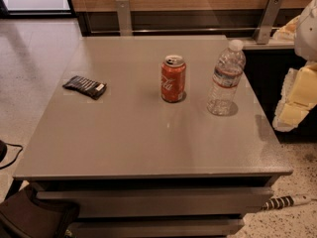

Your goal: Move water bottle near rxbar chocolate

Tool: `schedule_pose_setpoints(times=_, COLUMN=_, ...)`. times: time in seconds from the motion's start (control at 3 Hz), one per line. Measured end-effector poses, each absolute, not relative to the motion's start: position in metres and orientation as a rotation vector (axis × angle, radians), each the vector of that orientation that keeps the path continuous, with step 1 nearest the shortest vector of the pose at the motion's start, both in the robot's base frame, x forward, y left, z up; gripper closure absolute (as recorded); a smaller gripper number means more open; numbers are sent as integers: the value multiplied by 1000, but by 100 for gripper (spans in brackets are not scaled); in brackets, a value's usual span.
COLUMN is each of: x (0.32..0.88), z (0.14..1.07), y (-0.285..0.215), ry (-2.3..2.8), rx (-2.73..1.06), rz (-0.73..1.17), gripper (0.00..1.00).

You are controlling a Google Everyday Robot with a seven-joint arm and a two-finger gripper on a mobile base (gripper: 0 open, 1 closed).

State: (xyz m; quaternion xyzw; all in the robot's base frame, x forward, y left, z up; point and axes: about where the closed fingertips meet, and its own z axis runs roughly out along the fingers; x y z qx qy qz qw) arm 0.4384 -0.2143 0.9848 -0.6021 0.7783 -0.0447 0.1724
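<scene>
Right of the red soda can (173, 78), past the table edge, the gripper (296, 100) is seen only as pale yellow and white blocks cut off by the frame border. How far it is open cannot be told, and nothing is seen held in it. It is well apart from everything on the table (148, 143).

The water bottle (226, 78) is set upright just right of the can and apart from it, slightly nearer the camera. Its white cap is on. The label band is visible but its print cannot be read.

The rxbar chocolate (84, 87) is laid flat well to the left of the can, near the table's left edge. Pale stripes and a white end patch are made out on the dark wrapper. The lettering is not legible.

The can stands between the bottle and the bar, upright, top facing up.

Below the can, under the tabletop, drawer fronts (153, 200) are partly shadowed. Far lower left of the can, a dark object (29, 217) is cut off by the corner and cannot be identified. Lower right, a striped cable (285, 201) is laid on the speckled floor.

Behind the can, two metal brackets (124, 15) are fixed against a wood-panelled wall — the right one is beyond the bottle.
</scene>
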Motion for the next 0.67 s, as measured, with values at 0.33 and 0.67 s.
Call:
schedule_pose_setpoints(times=0.33, x=438, z=985, y=-214, ry=2208, rx=-1708, rz=-127, gripper=0)
schedule_pose_setpoints(times=0.67, x=449, z=981, y=-216, ry=2174, rx=-1635, rz=-82, gripper=0)
